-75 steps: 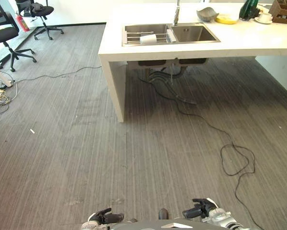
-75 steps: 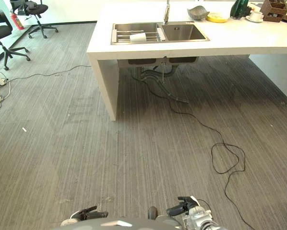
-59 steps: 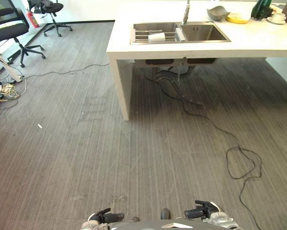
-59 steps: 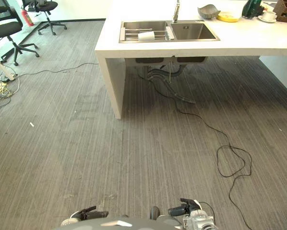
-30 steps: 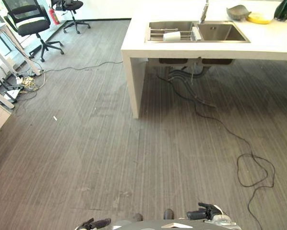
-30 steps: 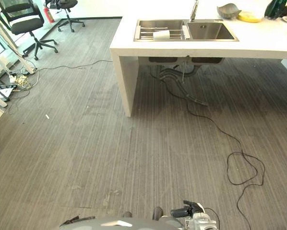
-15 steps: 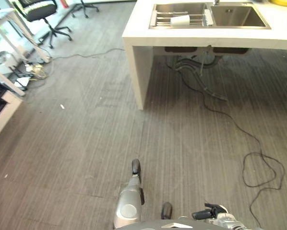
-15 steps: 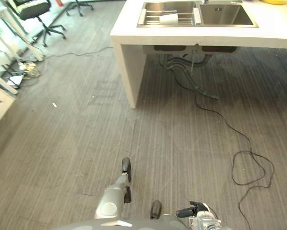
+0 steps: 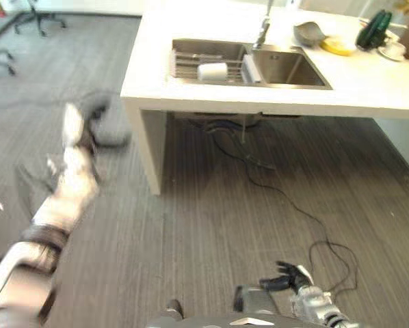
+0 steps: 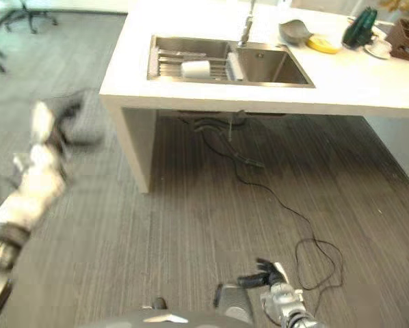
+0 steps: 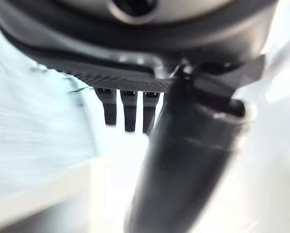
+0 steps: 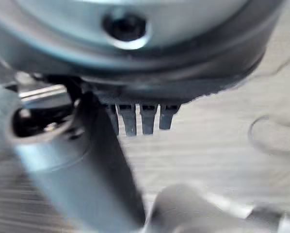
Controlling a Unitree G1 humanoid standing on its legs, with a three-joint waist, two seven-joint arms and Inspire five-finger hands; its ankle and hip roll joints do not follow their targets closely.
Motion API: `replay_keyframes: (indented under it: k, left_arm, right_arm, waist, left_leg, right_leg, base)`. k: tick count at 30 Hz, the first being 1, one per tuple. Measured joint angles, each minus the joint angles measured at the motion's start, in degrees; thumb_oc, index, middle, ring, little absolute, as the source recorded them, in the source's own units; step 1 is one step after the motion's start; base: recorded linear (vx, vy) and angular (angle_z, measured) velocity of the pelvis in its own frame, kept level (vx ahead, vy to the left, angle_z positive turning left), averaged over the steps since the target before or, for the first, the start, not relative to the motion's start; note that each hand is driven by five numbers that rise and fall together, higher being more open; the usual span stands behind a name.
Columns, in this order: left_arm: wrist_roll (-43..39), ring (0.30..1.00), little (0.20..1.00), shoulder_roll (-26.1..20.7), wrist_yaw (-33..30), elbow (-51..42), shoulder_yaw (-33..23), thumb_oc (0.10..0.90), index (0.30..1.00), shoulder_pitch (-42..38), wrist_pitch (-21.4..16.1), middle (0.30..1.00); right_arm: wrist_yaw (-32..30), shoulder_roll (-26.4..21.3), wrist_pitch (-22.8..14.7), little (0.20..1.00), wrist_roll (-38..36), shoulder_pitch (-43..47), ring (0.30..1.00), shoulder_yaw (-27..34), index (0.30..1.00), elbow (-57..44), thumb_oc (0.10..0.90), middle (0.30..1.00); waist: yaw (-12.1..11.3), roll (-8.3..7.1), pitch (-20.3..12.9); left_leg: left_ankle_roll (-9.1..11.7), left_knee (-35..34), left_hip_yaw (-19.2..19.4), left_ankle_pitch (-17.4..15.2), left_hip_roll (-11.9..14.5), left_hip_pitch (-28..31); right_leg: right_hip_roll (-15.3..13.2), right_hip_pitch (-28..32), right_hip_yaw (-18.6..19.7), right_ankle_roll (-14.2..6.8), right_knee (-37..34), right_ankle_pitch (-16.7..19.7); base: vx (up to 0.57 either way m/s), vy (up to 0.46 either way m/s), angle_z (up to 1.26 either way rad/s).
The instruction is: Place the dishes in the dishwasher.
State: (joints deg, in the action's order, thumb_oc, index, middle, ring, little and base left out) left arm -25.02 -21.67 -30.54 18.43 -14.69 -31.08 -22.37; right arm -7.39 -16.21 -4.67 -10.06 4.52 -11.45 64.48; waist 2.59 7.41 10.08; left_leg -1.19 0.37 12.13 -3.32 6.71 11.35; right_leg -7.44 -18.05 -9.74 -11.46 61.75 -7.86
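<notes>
From the left eye I see my left hand [image 9: 88, 126] raised out to the side over the floor [image 9: 211, 205], blurred, so I cannot tell how its fingers stand; the counter [image 9: 156, 75] is well ahead of it and to its right. My right hand [image 9: 290, 277] hangs low near my body, fingers loosely extended, holding nothing. Far ahead of both hands, one white cup [image 9: 212, 70] lies on its side on the rack [image 9: 184, 65] in the left sink [image 9: 290, 68] basin. I judge it light, stiff, breakable and slick if wet, best taken round the body or by the rim. In the right eye I count, beyond the tap [image 10: 246, 31], one grey bowl [image 10: 295, 31], one yellow dish [image 10: 323, 45], one green bottle [image 10: 360, 27] and one cup on a saucer [image 10: 381, 46]; the bowl looks heavier and wants a grip at its edge. The left wrist view gives my left hand's fingers [image 11: 128, 109] straight in a row with nothing between them. The right wrist view has my right hand's fingers [image 12: 142, 119] likewise straight and empty above the floor.
</notes>
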Motion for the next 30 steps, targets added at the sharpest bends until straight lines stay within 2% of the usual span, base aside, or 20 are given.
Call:
replay_keyframes:
  k: [2, 3, 4, 5, 6, 7, 8, 9, 10, 12, 14, 16, 19, 20, 21, 22, 23, 26, 29, 30]
  left_arm:
    - [12.8, 0.900, 0.900, -5.4, -2.2, -17.6, 10.6, 0.800, 0.900, 2.2, 5.9, 0.900]
    - [21.7, 0.900, 0.900, -8.6, 0.1, -20.0, 16.4, 0.800, 0.900, -0.3, 4.0, 0.900]
    - [26.5, 0.900, 0.900, -8.5, 0.4, -22.9, 19.4, 0.800, 0.900, 0.1, 4.1, 0.900]
    - [30.5, 0.900, 0.900, -4.4, 0.8, -22.2, 22.2, 0.800, 0.900, -0.4, 4.5, 0.900]
    - [31.2, 0.900, 0.900, -1.3, 1.6, -20.1, 24.5, 0.800, 0.900, -0.5, 7.7, 0.900]
    - [31.2, 0.900, 0.900, 1.2, 2.3, -18.3, 26.6, 0.800, 0.900, 0.6, 10.3, 0.900]
    - [31.2, 0.900, 0.900, 3.3, 3.1, -17.9, 27.8, 0.800, 0.900, 4.7, 13.0, 0.900]
    - [31.2, 0.900, 0.900, 4.9, 3.6, -18.0, 27.9, 0.800, 0.900, 9.9, 14.1, 0.900]
    - [31.2, 0.900, 0.900, 4.8, 4.1, -17.3, 28.4, 0.800, 0.900, 14.1, 14.3, 0.900]
    - [31.1, 0.900, 0.900, 2.8, 5.4, -15.7, 27.1, 0.800, 0.900, 20.1, 17.0, 0.900]
    - [31.1, 0.900, 0.900, 1.4, 5.5, -15.7, 24.9, 0.800, 0.900, 22.8, 18.0, 0.900]
    - [31.1, 0.900, 0.900, 0.5, 5.4, -15.9, 23.7, 0.800, 0.900, 22.7, 17.9, 0.900]
    - [29.7, 0.900, 0.900, 0.7, 3.9, -15.9, 20.7, 0.800, 0.900, 21.8, 17.9, 0.900]
    - [29.6, 0.900, 0.900, 0.8, 3.2, -16.1, 20.6, 0.800, 0.900, 21.7, 17.7, 0.900]
    - [29.7, 0.900, 0.900, 0.5, 3.2, -16.5, 20.7, 0.800, 0.900, 21.0, 17.6, 0.900]
    - [29.9, 0.900, 0.900, 0.9, 3.3, -16.9, 21.2, 0.800, 0.900, 20.0, 17.6, 0.900]
    - [29.9, 0.900, 0.900, 0.9, 3.3, -16.9, 21.2, 0.800, 0.900, 20.0, 17.6, 0.900]
    - [31.0, 0.900, 0.900, 0.7, 3.7, -20.3, 21.3, 0.800, 0.900, 19.7, 17.4, 0.900]
    - [32.5, 0.900, 0.900, 0.0, 5.2, -20.8, 21.6, 0.800, 0.900, 17.9, 17.4, 0.900]
    - [32.6, 0.900, 0.900, -1.4, 5.9, -21.0, 22.1, 0.800, 0.900, 17.8, 17.4, 0.900]
  right_arm:
    - [0.0, -0.4, -1.3, 0.900, 0.0, -6.1, 0.900, 0.0, 0.900, -7.2, 0.800, 0.900]
    - [-0.1, 0.6, -1.1, 0.900, 0.0, -5.2, 0.900, -1.5, 0.900, -4.8, 0.800, 0.900]
    - [-0.1, 0.2, -0.3, 0.900, 0.2, -3.3, 0.900, -2.4, 0.900, -4.7, 0.800, 0.900]
    - [0.0, 0.7, -0.5, 0.900, 1.8, 0.6, 0.900, -3.6, 0.900, -1.5, 0.800, 0.900]
    - [0.3, 2.9, -0.4, 0.900, 2.1, 1.5, 0.900, -4.0, 0.900, 1.3, 0.800, 0.900]
    - [0.6, 5.0, -0.2, 0.900, 2.0, 1.5, 0.900, -3.4, 0.900, 2.6, 0.800, 0.900]
    - [0.0, 6.8, 0.3, 0.900, 1.7, 1.7, 0.900, -2.5, 0.900, 4.1, 0.800, 0.900]
    - [-0.2, 6.7, 0.7, 0.900, 1.8, 1.9, 0.900, -2.3, 0.900, 4.5, 0.800, 0.900]
    - [-0.1, 7.0, 0.8, 0.900, 2.2, 1.9, 0.900, -3.1, 0.900, 4.3, 0.800, 0.900]
    - [0.1, 5.3, 1.5, 0.900, 3.6, 1.7, 0.900, -3.2, 0.900, 3.8, 0.800, 0.900]
    - [0.5, 4.9, 2.1, 0.900, 3.8, 1.5, 0.900, -3.1, 0.900, 4.0, 0.800, 0.900]
    - [0.6, 3.9, 2.5, 0.900, 3.5, 0.9, 0.900, -3.1, 0.900, 4.4, 0.800, 0.900]
    - [0.8, 4.4, 2.9, 0.900, 2.5, 1.0, 0.900, -3.2, 0.900, 6.2, 0.800, 0.900]
    - [0.8, 4.1, 3.2, 0.900, 2.1, 1.0, 0.900, -3.2, 0.900, 6.4, 0.800, 0.900]
    - [0.8, 3.5, 3.1, 0.900, 2.1, 0.8, 0.900, -3.2, 0.900, 6.0, 0.800, 0.900]
    - [0.8, 2.7, 3.1, 0.900, 2.1, 0.7, 0.900, -3.1, 0.900, 5.8, 0.800, 0.900]
    - [0.8, 2.7, 3.1, 0.900, 2.1, 0.7, 0.900, -3.1, 0.900, 5.8, 0.800, 0.900]
    - [0.5, 0.8, 3.1, 0.900, 2.0, 0.8, 0.900, -3.0, 0.900, 5.6, 0.800, 0.900]
    - [0.6, 1.1, 3.2, 0.900, 1.0, -0.5, 0.900, -1.9, 0.900, 5.8, 0.800, 0.900]
    - [0.6, 2.0, 3.6, 0.900, 1.0, -1.4, 0.900, -2.1, 0.900, 5.6, 0.800, 0.900]
  waist:
    - [0.5, -1.07, 0.2]
    - [0.1, -3.27, 0.7]
    - [-0.1, -2.56, 0.6]
    - [1.4, -3.41, 2.2]
    - [3.6, -7.01, 2.5]
    - [4.2, -9.33, 3.6]
    - [3.1, -11.51, 3.8]
    - [2.3, -11.50, 3.6]
    - [1.7, -12.18, 3.5]
    - [1.1, -12.12, 3.5]
    - [0.6, -11.69, 3.9]
    - [-0.1, -10.17, 4.3]
    - [-1.6, -11.10, 4.1]
    - [-2.6, -10.65, 3.9]
    - [-2.0, -10.05, 3.6]
    - [-1.5, -8.21, 3.4]
    - [-1.5, -8.21, 3.4]
    - [-0.5, -5.63, 2.6]
    - [1.6, -5.65, 1.7]
    - [1.3, -6.85, 1.0]
  left_leg:
    - [0.8, 2.0, -4.3, 0.3, -1.8, 1.4]
    - [1.1, 3.3, -5.1, 0.0, -3.1, 2.2]
    - [-0.3, 1.8, -7.6, -1.3, -2.2, 2.9]
    - [3.6, 1.9, -6.5, -3.3, -0.9, 3.4]
    - [6.9, 2.6, -7.3, -4.0, -0.8, 4.5]
    - [9.1, 4.7, -7.3, -4.4, 0.5, 5.7]
    - [12.6, 6.3, -5.1, -2.5, 1.6, 6.8]
    - [13.4, 8.4, -4.8, -2.9, 2.4, 6.6]
    - [12.9, 6.4, -4.6, -4.8, 1.7, 6.4]
    - [10.8, -2.9, -3.7, -3.4, -1.0, 5.4]
    - [8.9, -4.6, -3.0, -1.8, -2.5, 2.9]
    - [9.0, 0.5, -2.1, 5.0, -1.6, -0.9]
    - [10.7, 20.3, -3.8, 3.9, -1.8, -9.9]
    - [11.9, 19.7, -3.9, 1.8, -1.8, -10.3]
    - [11.9, 13.2, -2.1, 1.2, -0.7, -10.4]
    - [11.0, 6.2, -1.7, 2.9, 0.4, -9.4]
    - [11.0, 6.2, -1.7, 2.9, 0.4, -9.4]
    - [9.1, -1.2, -1.5, 10.9, 1.2, -6.8]
    - [7.1, -6.1, -1.4, 8.1, 0.6, -3.1]
    - [7.0, -5.8, -1.2, 8.1, -0.4, -2.9]
  right_leg:
    - [-0.9, 2.7, -1.8, 1.6, -19.1, -1.7]
    - [-1.9, 3.3, -2.1, 2.7, -29.1, -0.1]
    - [-1.4, 0.9, -3.3, 5.4, -34.1, -1.1]
    - [-0.4, 1.0, 0.3, 4.9, -50.3, 4.1]
    - [-1.0, 5.8, 7.9, 3.2, -62.0, 5.6]
    - [-0.2, 10.0, 9.1, 3.5, -65.1, 13.9]
    - [0.0, 10.4, 7.2, 8.4, -61.4, 19.8]
    - [1.4, 11.2, 7.0, 9.2, -60.0, 18.2]
    - [1.7, 13.2, 6.8, 10.0, -61.6, 17.3]
    - [2.7, 18.6, 4.9, 11.1, -66.5, 16.7]
    - [3.4, 21.7, 5.1, 12.3, -67.3, 15.8]
    - [4.9, 24.8, 3.7, 11.8, -67.4, 14.1]
    - [2.8, 27.4, 0.9, 12.0, -67.3, 13.0]
    - [2.4, 28.0, 1.7, 12.0, -67.3, 11.8]
    - [2.3, 28.9, 1.7, 11.4, -67.3, 9.5]
    - [3.3, 29.3, 1.0, 11.5, -67.3, 9.0]
    - [3.3, 29.3, 1.0, 11.5, -67.3, 9.0]
    - [4.3, 30.8, 2.8, 10.1, -67.3, 8.2]
    - [4.1, 32.0, 2.3, 8.1, -67.4, 7.1]
    - [3.0, 32.0, 2.6, 7.4, -67.4, 7.1]
  base:
    - [0.35, -0.116, 0.31]
    - [0.57, -0.232, 0.28]
    - [0.52, -0.287, 0.26]
    - [0.51, -0.365, 0.91]
    - [0.35, -0.276, 1.41]
    - [0.18, -0.205, 1.31]
    - [0.19, -0.138, 0.54]
    - [0.23, -0.187, 0.00]
    - [0.29, -0.230, 0.16]
    - [0.18, -0.180, 0.25]
    - [0.14, -0.162, 0.17]
    - [0.11, -0.180, 0.35]
    - [0.12, -0.046, 0.19]
    - [0.17, 0.039, 0.15]
    - [0.09, 0.013, 0.18]
    - [0.02, 0.011, 0.29]
    - [0.04, 0.014, -0.01]
    - [0.13, 0.043, -0.30]
    - [0.09, 0.039, 0.03]
    - [0.04, 0.030, -0.03]
